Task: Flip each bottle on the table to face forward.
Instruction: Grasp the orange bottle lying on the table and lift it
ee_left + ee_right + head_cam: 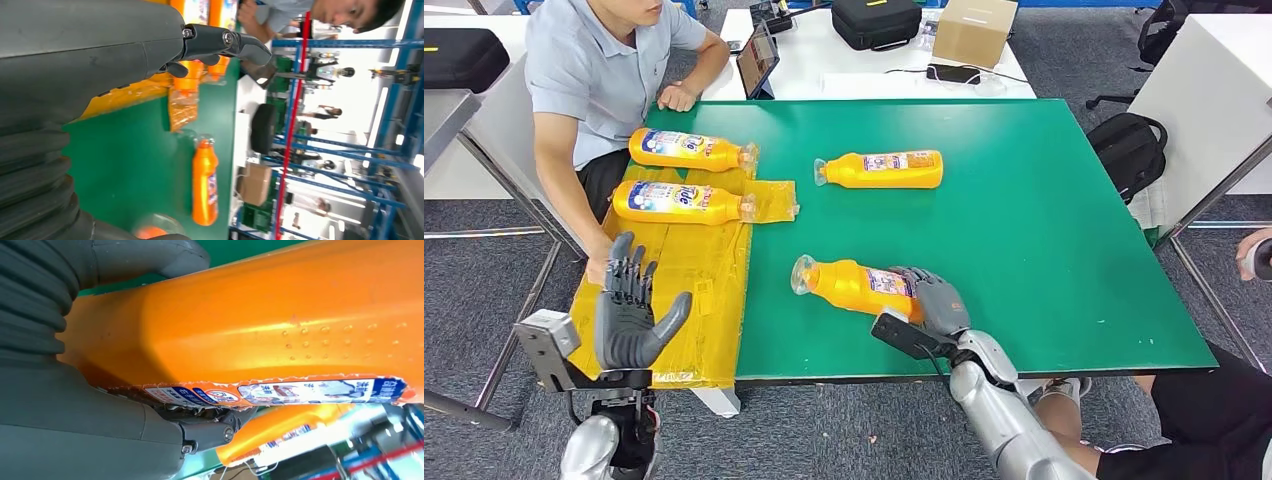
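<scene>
The nearest orange bottle (856,285) is held just above the green counter (1044,250) close to the front edge, its clear cap pointing toward the yellow sheet (686,290), and the right robot hand (934,300) grips its base end, fingers wrapped over the body; in the right wrist view the same bottle (280,325) lies against that robot hand (100,435), with the edge of its label showing. A second orange bottle (882,169) lies on its side farther back on the bare green surface, well apart from the held one, cap toward the yellow sheet. Two more orange bottles lie side by side on the yellow sheet on the left part of the counter, the farther one (689,149) and the nearer one (682,202), both with blue-and-white labels up and caps pointing toward the middle of the counter. The left robot hand (629,315) is raised over the front left corner, fingers spread and upright, holding nothing. A person in a light blue shirt (594,70) sits at the left side of the counter.
</scene>
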Action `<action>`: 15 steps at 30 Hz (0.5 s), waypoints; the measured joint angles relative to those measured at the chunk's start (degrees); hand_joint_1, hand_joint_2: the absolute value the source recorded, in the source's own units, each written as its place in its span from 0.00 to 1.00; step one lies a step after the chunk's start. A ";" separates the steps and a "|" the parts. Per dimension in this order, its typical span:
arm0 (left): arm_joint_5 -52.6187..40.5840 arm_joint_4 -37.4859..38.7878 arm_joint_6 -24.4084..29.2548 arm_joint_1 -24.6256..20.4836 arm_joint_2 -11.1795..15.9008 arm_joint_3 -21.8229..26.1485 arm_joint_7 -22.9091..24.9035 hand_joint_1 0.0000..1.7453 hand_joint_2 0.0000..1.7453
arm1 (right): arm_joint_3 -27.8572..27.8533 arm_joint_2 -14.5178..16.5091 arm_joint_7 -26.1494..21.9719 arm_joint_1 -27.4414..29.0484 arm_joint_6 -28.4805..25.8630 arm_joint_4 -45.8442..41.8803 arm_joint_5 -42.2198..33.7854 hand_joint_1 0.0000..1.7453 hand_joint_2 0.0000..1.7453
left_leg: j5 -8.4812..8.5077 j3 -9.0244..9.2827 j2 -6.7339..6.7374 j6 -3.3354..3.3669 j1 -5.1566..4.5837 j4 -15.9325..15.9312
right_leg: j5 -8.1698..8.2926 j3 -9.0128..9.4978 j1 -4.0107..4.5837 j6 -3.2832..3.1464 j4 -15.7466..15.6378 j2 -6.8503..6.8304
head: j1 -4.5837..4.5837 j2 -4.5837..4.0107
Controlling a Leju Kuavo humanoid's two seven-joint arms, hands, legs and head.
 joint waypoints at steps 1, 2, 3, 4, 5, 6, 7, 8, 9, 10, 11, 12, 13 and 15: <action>-0.12 0.54 0.37 -0.01 -0.03 -0.39 0.02 0.00 1.00 | -0.17 0.30 -0.73 0.89 -0.84 -1.39 -1.61 1.00 1.00 | 0.01 -0.11 -0.01 0.01 0.00 0.00 | 0.00 -0.08 0.00 0.00 0.01 -0.01 | 0.00 0.00; -0.03 1.07 0.53 -0.02 -0.05 -0.75 0.06 0.00 1.00 | -0.33 0.60 -1.46 1.74 -1.64 -2.76 -2.99 1.00 1.00 | 0.02 -0.23 -0.02 0.02 0.00 0.00 | 0.00 -0.19 0.00 0.00 0.01 -0.01 | 0.00 0.00; 0.16 1.55 0.57 -0.02 -0.09 -1.09 0.10 0.00 1.00 | -0.46 0.84 -2.13 2.58 -2.33 -3.93 -4.03 1.00 1.00 | 0.04 -0.36 -0.05 0.03 0.00 0.00 | 0.01 -0.29 0.00 0.01 0.02 -0.03 | 0.00 0.00; 0.34 1.98 0.56 0.00 -0.11 -1.42 0.13 0.00 1.00 | -0.60 1.09 -3.04 3.41 -3.08 -5.20 -5.15 1.00 1.00 | 0.07 -0.49 -0.10 0.04 0.00 0.00 | 0.01 -0.39 -0.01 0.01 0.02 -0.05 | 0.00 0.00; 0.41 2.35 0.55 0.03 -0.14 -1.76 0.15 0.00 1.00 | -0.73 1.37 -4.02 4.21 -3.68 -6.48 -6.25 1.00 1.00 | 0.09 -0.61 -0.16 0.04 0.00 0.01 | 0.01 -0.48 -0.01 0.02 0.03 -0.08 | -0.01 0.00; 0.23 2.65 0.57 0.08 -0.15 -2.08 0.18 0.00 1.00 | -0.86 1.64 -4.99 4.97 -4.12 -7.76 -7.42 1.00 1.00 | 0.11 -0.70 -0.21 0.04 -0.01 0.01 | 0.00 -0.54 -0.02 0.03 0.03 -0.12 | -0.01 0.00; -0.31 2.92 0.73 0.12 -0.15 -2.44 0.29 0.00 1.00 | -1.02 1.93 -6.03 5.65 -4.51 -9.19 -8.75 1.00 1.00 | 0.12 -0.77 -0.26 0.04 -0.01 0.02 | 0.00 -0.58 -0.02 0.03 0.03 -0.15 | -0.01 0.00; -1.37 3.21 1.15 0.17 -0.14 -2.86 0.50 0.00 1.00 | -1.16 2.22 -6.89 6.29 -4.73 -10.63 -10.05 1.00 1.00 | 0.13 -0.83 -0.31 0.03 -0.01 0.02 | -0.01 -0.62 -0.03 0.04 0.03 -0.19 | -0.01 0.00; -2.95 3.58 1.73 0.23 -0.14 -3.33 0.73 0.00 1.00 | -1.31 2.53 -7.67 6.92 -4.94 -12.22 -11.38 1.00 1.00 | 0.12 -0.88 -0.36 0.03 -0.01 0.03 | -0.02 -0.65 -0.04 0.05 0.03 -0.22 | -0.01 0.00; -4.64 4.00 2.20 0.28 -0.13 -3.89 0.92 0.00 1.00 | -1.43 2.86 -8.43 7.50 -5.19 -13.81 -12.62 1.00 1.00 | 0.12 -0.93 -0.40 0.03 -0.02 0.03 | -0.02 -0.69 -0.04 0.05 0.03 -0.25 | -0.01 0.00; -6.16 4.49 2.42 0.34 -0.13 -4.56 1.02 0.00 1.00 | -1.52 3.25 -9.17 8.04 -5.45 -15.45 -13.77 1.00 1.00 | 0.12 -1.00 -0.43 0.03 -0.02 0.03 | -0.02 -0.75 -0.05 0.06 0.03 -0.27 | -0.01 0.00; -7.24 5.00 2.29 0.42 -0.13 -5.32 1.00 0.00 1.00 | -1.57 3.63 -9.78 8.46 -5.68 -16.98 -14.64 1.00 1.00 | 0.12 -1.07 -0.44 0.03 -0.02 0.03 | -0.02 -0.82 -0.05 0.06 0.03 -0.27 | -0.01 0.00; -7.81 5.44 1.98 0.50 -0.13 -6.06 0.96 0.00 1.00 | -1.57 3.98 -10.26 8.76 -5.85 -18.28 -15.25 1.00 1.00 | 0.12 -1.12 -0.44 0.03 -0.02 0.03 | -0.02 -0.88 -0.05 0.06 0.03 -0.27 | -0.01 0.00; -8.39 6.19 1.59 0.63 -0.13 -7.37 0.79 0.00 1.00 | -1.57 4.59 -10.75 9.12 -6.02 -20.39 -15.92 1.00 1.00 | 0.12 -1.19 -0.44 0.03 -0.02 0.03 | -0.03 -0.95 -0.05 0.06 0.03 -0.27 | -0.01 0.00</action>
